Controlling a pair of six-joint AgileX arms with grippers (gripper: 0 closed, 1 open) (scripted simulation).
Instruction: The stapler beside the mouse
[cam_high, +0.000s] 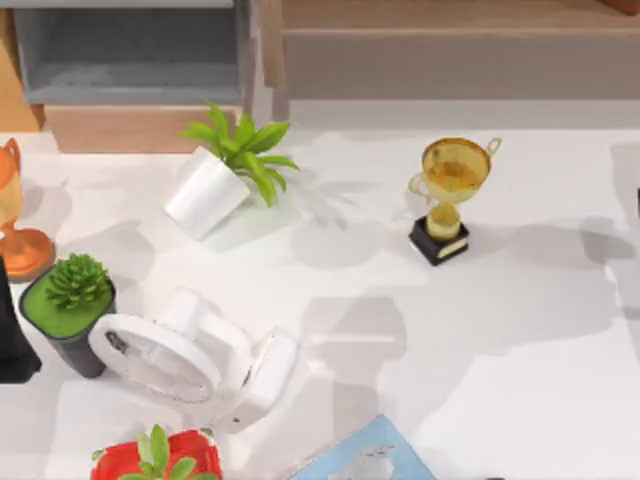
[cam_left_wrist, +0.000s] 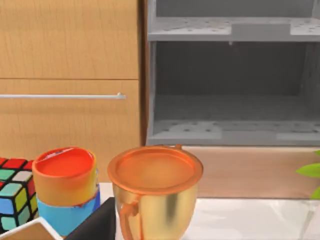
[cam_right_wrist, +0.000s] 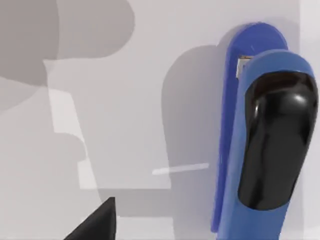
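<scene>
Hovering right gripper: hanging close above the stapler (cam_right_wrist: 260, 150) and looking straight down, likely lining up for a pick; claw width: cannot tell.
Stapler: lying flat on the white table (cam_right_wrist: 125, 125), black top pad facing up, narrow sides sitting exposed for a pinch across them.
Left arm: sitting idle at the table's left, by the gold cup (cam_left_wrist: 152, 185) and the orange can (cam_left_wrist: 65, 185).
Stage: probably approaching; not yet lifting anything.

Stapler (cam_right_wrist: 265, 150): bright-blue bar body with glossy black top pad, closed, lying flat on the white counter (cam_right_wrist: 125, 125).
</scene>
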